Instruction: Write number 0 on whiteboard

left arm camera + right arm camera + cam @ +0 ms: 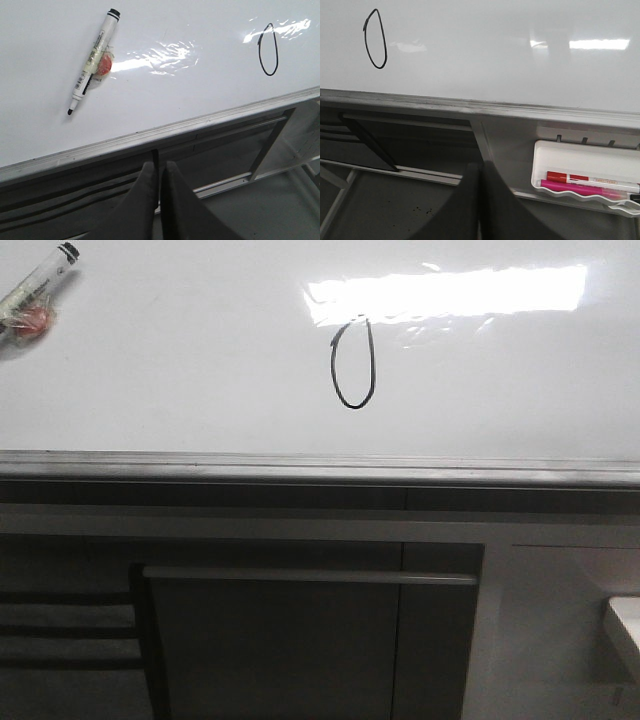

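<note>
The number 0 [353, 364] is a narrow black oval on the whiteboard [180, 370], just under a glare patch, slightly open at its top. It also shows in the left wrist view [268, 49] and the right wrist view [375, 38]. A black-capped white marker [35, 287] lies on the board at the far left, uncapped tip bare in the left wrist view [92, 61]. My left gripper [159, 167] is shut and empty, below the board's grey edge strip [150, 132]. My right gripper [481, 167] is shut and empty, also below the edge.
Dark grey cabinet fronts [270, 650] with a metal handle bar [310, 576] lie below the board. A white tray [580, 170] hangs under the board's right part, holding a red marker [585, 178] and a pink marker [585, 189].
</note>
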Action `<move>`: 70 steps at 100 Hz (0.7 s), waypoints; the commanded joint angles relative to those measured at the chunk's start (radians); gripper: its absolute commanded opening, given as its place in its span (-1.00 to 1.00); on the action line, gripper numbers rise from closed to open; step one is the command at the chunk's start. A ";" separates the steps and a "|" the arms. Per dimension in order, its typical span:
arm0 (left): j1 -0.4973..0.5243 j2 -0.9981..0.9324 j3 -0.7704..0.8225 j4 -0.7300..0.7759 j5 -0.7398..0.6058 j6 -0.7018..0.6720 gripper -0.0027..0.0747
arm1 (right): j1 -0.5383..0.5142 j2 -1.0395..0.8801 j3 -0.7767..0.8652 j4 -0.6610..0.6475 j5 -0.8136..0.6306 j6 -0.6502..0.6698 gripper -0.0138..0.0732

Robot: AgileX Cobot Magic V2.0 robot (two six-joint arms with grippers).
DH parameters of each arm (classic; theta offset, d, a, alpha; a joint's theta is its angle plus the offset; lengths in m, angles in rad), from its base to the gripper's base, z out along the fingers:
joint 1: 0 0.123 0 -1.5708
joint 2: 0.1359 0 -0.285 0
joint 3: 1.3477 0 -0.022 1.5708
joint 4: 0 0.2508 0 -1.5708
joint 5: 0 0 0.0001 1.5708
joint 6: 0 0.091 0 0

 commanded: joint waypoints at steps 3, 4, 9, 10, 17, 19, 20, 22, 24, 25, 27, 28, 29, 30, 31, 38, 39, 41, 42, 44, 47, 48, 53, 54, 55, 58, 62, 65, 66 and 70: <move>0.009 -0.049 0.029 -0.029 -0.124 -0.010 -0.98 | -0.005 0.005 -0.027 0.001 -0.064 -0.002 -0.85; 0.012 -0.054 0.036 -0.029 -0.144 -0.010 -0.98 | -0.005 0.005 -0.027 0.001 -0.064 -0.002 -0.85; 0.041 -0.097 0.100 -0.020 -0.230 -0.010 -0.98 | -0.005 0.005 -0.027 0.001 -0.064 -0.002 -0.85; 0.045 -0.111 0.122 -0.020 -0.243 -0.010 -0.98 | -0.005 0.005 -0.027 0.001 -0.064 -0.002 -0.85; 0.083 -0.180 0.251 -0.020 -0.394 -0.010 -0.98 | -0.005 0.005 -0.027 0.001 -0.064 -0.002 -0.85; 0.092 -0.200 0.291 -0.020 -0.441 -0.010 -0.98 | -0.005 0.005 -0.027 0.001 -0.064 -0.002 -0.85; 0.095 -0.206 0.304 -0.019 -0.456 -0.010 -0.98 | -0.005 0.005 -0.027 0.001 -0.064 -0.002 -0.85; 0.100 -0.225 0.344 -0.019 -0.500 -0.010 -0.98 | -0.005 0.005 -0.027 0.001 -0.064 -0.002 -0.85; 0.104 -0.242 0.383 -0.019 -0.543 -0.010 -0.98 | -0.005 0.005 -0.027 0.001 -0.064 -0.002 -0.85; 0.104 -0.248 0.396 -0.019 -0.572 -0.010 -0.98 | -0.005 0.005 -0.027 0.001 -0.064 -0.002 -0.85; 0.109 -0.264 0.435 -0.019 -0.602 -0.010 -0.98 | -0.005 0.005 -0.027 0.001 -0.064 -0.002 -0.85; 0.109 -0.270 0.448 -0.019 -0.634 -0.010 -0.98 | -0.005 0.005 -0.027 0.001 -0.064 -0.002 -0.85; 0.111 -0.281 0.474 -0.019 -0.649 -0.010 -0.98 | -0.005 0.005 -0.027 0.001 -0.064 -0.002 -0.85; 0.111 -0.287 0.487 -0.019 -0.677 -0.010 -0.98 | -0.005 0.005 -0.027 0.001 -0.064 -0.002 -0.85; 0.111 -0.299 0.512 -0.019 -0.691 -0.010 -0.98 | -0.005 0.005 -0.027 0.001 -0.064 -0.002 -0.85; 0.114 -0.355 0.622 -0.040 -0.810 -0.010 -0.98 | -0.005 0.005 -0.027 0.001 -0.064 -0.002 -0.85; 0.114 -0.355 0.622 -0.041 -0.818 -0.010 -0.98 | -0.005 0.005 -0.027 0.001 -0.064 -0.002 -0.85; 0.111 -0.377 0.659 -0.044 -0.842 -0.010 -0.98 | -0.005 0.005 -0.027 0.001 -0.064 -0.002 -0.85; 0.110 -0.383 0.667 -0.049 -0.855 -0.010 -0.98 | -0.005 0.005 -0.027 0.001 -0.064 -0.002 -0.85; 0.110 -0.398 0.690 -0.054 -0.872 -0.010 -0.98 | -0.005 0.005 -0.027 0.001 -0.064 -0.002 -0.85; 0.108 -0.418 0.721 -0.056 -0.885 -0.010 -0.98 | -0.005 0.005 -0.027 0.001 -0.064 -0.002 -0.85; 0.105 -0.427 0.726 -0.056 -0.886 -0.010 -0.98 | -0.005 0.005 -0.027 0.001 -0.064 -0.002 -0.85; 0.103 -0.458 0.753 -0.056 -0.880 -0.010 -0.98 | -0.005 0.005 -0.027 0.001 -0.064 -0.002 -0.85; 0.103 -0.462 0.758 -0.056 -0.878 -0.010 -0.98 | -0.005 0.005 -0.027 0.001 -0.064 -0.002 -0.85; 0.103 -0.469 0.760 -0.056 -0.876 -0.010 -0.98 | -0.005 0.005 -0.027 0.001 -0.064 -0.002 -0.85; 0.103 -0.484 0.769 -0.056 -0.867 -0.010 -0.98 | -0.005 0.005 -0.027 0.001 -0.064 -0.002 -0.85; 0.103 -0.503 0.781 -0.056 -0.863 -0.010 -0.98 | -0.005 0.005 -0.027 0.001 -0.064 -0.002 -0.85; 0.103 -0.515 0.785 -0.056 -0.860 -0.010 -0.98 | -0.005 0.005 -0.027 0.001 -0.064 -0.002 -0.85; 0.103 -0.521 0.785 -0.056 -0.854 -0.010 -0.98 | -0.005 0.005 -0.027 0.001 -0.064 -0.002 -0.85; 0.103 -0.536 0.785 -0.047 -0.832 -0.010 -0.98 | -0.005 0.005 -0.027 0.001 -0.064 -0.002 -0.85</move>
